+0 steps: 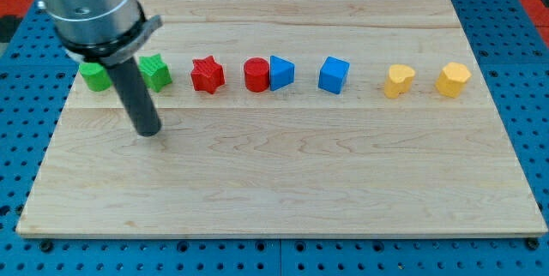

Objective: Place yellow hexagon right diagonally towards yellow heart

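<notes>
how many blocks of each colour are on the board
green: 2, the green block and the green star
red: 2, the red star and the red cylinder
blue: 2, the blue triangle and the blue cube
yellow: 2, the yellow heart and the yellow hexagon
total: 8

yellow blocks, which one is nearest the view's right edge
The yellow hexagon. It ends the row, with the yellow heart just to its left. My tip is far off, by the green blocks.

Pale wooden board (283, 182), blue pegboard surface (532, 113)
</notes>
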Robot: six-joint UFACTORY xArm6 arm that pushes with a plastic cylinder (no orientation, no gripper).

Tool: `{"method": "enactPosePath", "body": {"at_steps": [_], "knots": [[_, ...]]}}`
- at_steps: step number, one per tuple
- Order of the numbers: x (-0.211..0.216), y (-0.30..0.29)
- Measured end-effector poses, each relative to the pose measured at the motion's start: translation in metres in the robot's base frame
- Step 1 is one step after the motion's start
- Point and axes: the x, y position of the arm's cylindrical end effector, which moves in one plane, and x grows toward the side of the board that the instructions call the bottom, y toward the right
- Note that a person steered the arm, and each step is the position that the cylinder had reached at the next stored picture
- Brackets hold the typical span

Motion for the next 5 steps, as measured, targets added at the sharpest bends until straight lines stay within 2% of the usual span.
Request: {"method": "enactPosePath", "body": {"at_steps": [1, 5], "knots": [[-0.003, 0.063], [-0.034, 0.084]]}}
